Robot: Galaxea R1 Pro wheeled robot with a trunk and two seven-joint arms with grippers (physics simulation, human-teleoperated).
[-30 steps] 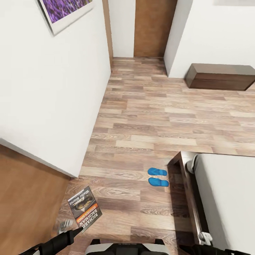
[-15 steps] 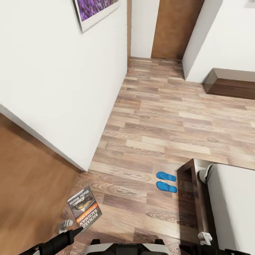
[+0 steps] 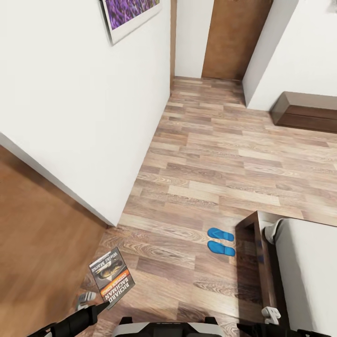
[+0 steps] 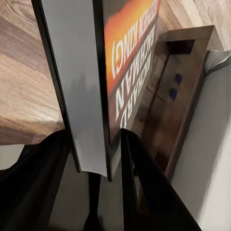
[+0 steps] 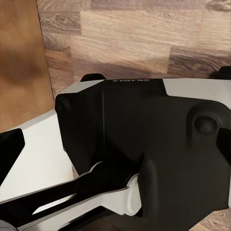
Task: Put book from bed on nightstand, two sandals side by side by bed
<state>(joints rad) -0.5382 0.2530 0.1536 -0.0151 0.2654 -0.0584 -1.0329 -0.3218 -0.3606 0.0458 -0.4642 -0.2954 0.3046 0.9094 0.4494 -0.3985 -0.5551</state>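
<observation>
My left gripper [image 3: 93, 304] at the lower left of the head view is shut on the book [image 3: 111, 277], which it holds above the floor with the dark cover and orange band facing up. In the left wrist view the book [image 4: 130, 62] stands clamped between the black fingers [image 4: 144, 183]. The two blue sandals [image 3: 221, 241] lie side by side on the floor beside the corner of the bed [image 3: 304, 271]. My right gripper [image 3: 270, 314] hangs low by the bed frame, and in its wrist view the fingertips [image 5: 10, 149] sit wide apart with nothing between them. The nightstand is out of view.
A white wall corner [image 3: 107, 206] juts out at the left, with a brown wood panel [image 3: 42, 243] beside it. A long low dark bench cabinet [image 3: 304, 110] stands at the far right wall, and a brown door [image 3: 231, 37] closes the corridor. Open plank floor [image 3: 210, 154] lies between them.
The whole picture has shifted right, so the camera has turned left. The book stays in my left gripper and the sandals lie as before.
</observation>
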